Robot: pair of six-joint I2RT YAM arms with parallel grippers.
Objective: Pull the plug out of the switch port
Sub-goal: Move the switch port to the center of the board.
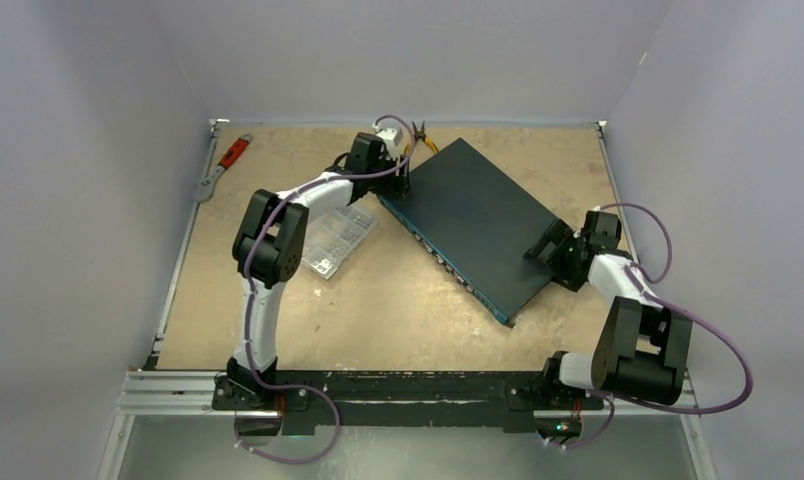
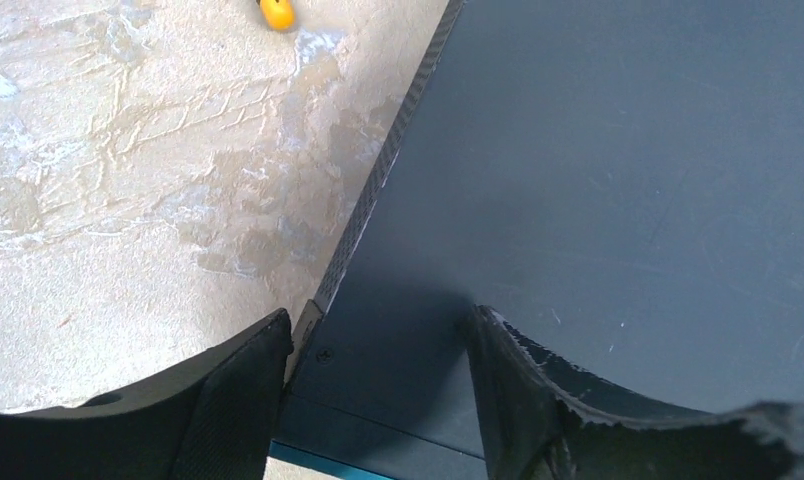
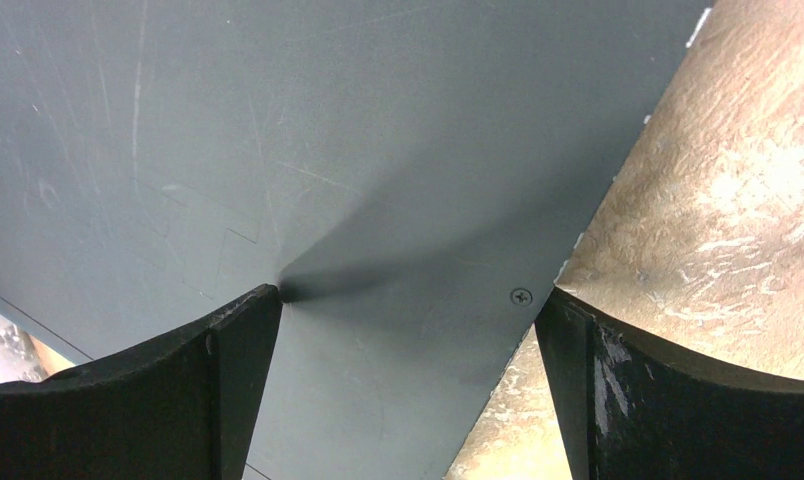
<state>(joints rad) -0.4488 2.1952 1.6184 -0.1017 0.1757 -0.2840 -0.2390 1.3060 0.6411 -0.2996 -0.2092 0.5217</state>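
The switch point(image 1: 473, 225), a flat dark-teal box, lies at an angle on the table, its blue-edged port face point(image 1: 443, 262) turned toward the near left. I cannot make out the plug in any view. My left gripper point(image 1: 402, 180) is at the switch's far-left corner point(image 2: 323, 330) and stands open point(image 2: 378, 318). One of its fingers point(image 2: 233, 400) is against the side edge and the other rests over the top. My right gripper point(image 1: 540, 250) straddles the right corner point(image 3: 518, 297), open wide point(image 3: 408, 295), with one finger over the lid and the other beyond the edge.
A clear plastic compartment box point(image 1: 338, 240) sits left of the switch, beside my left arm. A red-handled wrench point(image 1: 223, 163) lies at the far left edge. Yellow-handled pliers point(image 1: 423, 135) rest behind the switch, and the end of one handle shows in the left wrist view.
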